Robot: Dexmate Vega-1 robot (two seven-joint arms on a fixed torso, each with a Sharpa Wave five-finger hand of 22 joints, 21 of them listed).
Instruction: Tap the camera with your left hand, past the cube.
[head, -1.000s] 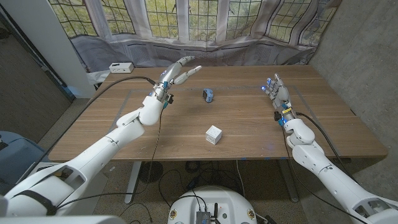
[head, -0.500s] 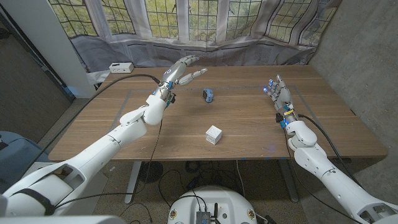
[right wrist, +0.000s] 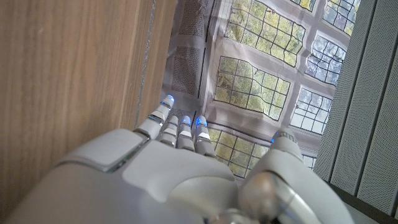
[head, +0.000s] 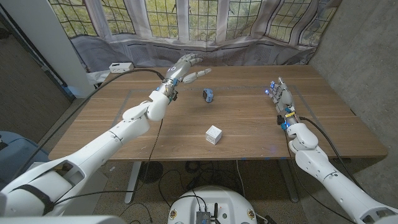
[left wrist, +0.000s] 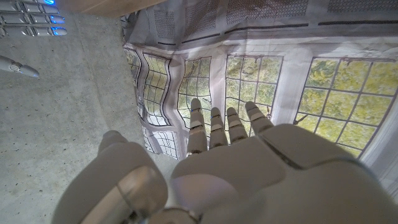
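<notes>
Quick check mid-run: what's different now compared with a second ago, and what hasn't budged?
The left hand has reached farther across the table toward the window side, fingers spread, holding nothing; it has not touched the camera and sits to that camera's left in the head view. The right hand shifted only slightly. The camera and the white cube stayed put on the wooden table.

The camera [head: 209,95] is a small light-blue object with a dark front, standing on the wooden table just above the centre of the head view frame. Its finer details are too small to tell. The cube [head: 214,134] is white, with a faint grid on its faces, and sits on 1 face near the middle of the frame, below the camera and well apart from it. Both rest on bare wood.
</notes>
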